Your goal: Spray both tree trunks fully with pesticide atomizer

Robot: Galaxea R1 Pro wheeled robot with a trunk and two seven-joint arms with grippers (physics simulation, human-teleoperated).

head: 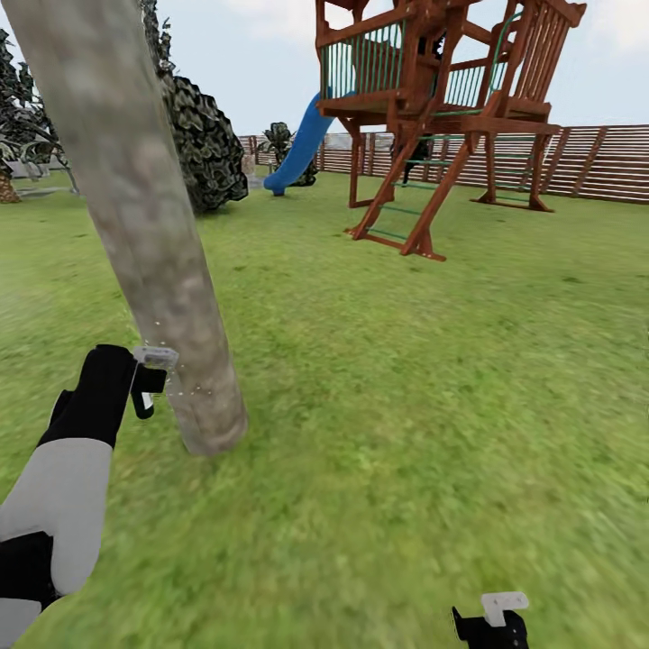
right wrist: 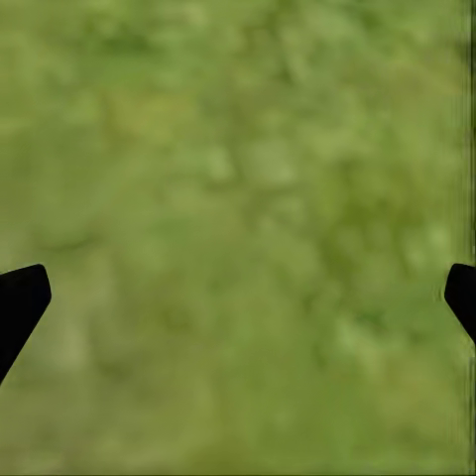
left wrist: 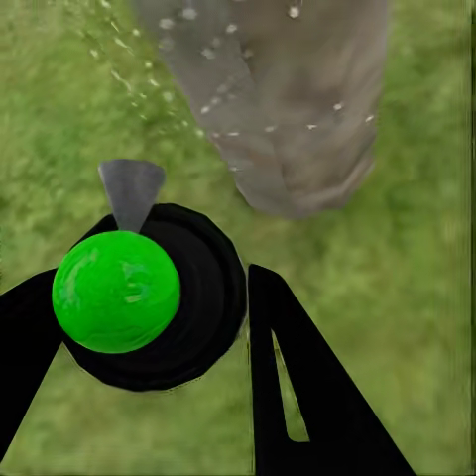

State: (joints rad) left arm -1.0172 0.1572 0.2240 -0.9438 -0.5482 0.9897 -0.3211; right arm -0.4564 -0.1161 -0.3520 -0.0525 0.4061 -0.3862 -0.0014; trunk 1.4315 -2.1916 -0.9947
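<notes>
The tree trunk [head: 135,207], thick with mottled grey-brown bark, leans up from the grass at the left of the head view. My left gripper [head: 135,383] is shut on the pesticide atomizer [head: 151,374], held just beside the trunk's base with its pale trigger head toward the bark. Small white droplets hang between the nozzle and the trunk [left wrist: 288,109]. In the left wrist view the atomizer [left wrist: 188,327] shows as a dark round body with a green spot [left wrist: 116,291] between my black fingers [left wrist: 297,387]. My right gripper [head: 491,622] hangs open over grass [right wrist: 238,149], low at the right.
A brown wooden play tower [head: 433,99] with a blue slide [head: 302,149] stands ahead to the right. A slatted fence [head: 595,162] bounds the lawn behind it. A dark leafy shrub [head: 203,144] grows behind the trunk. Open grass [head: 433,379] spreads to the right.
</notes>
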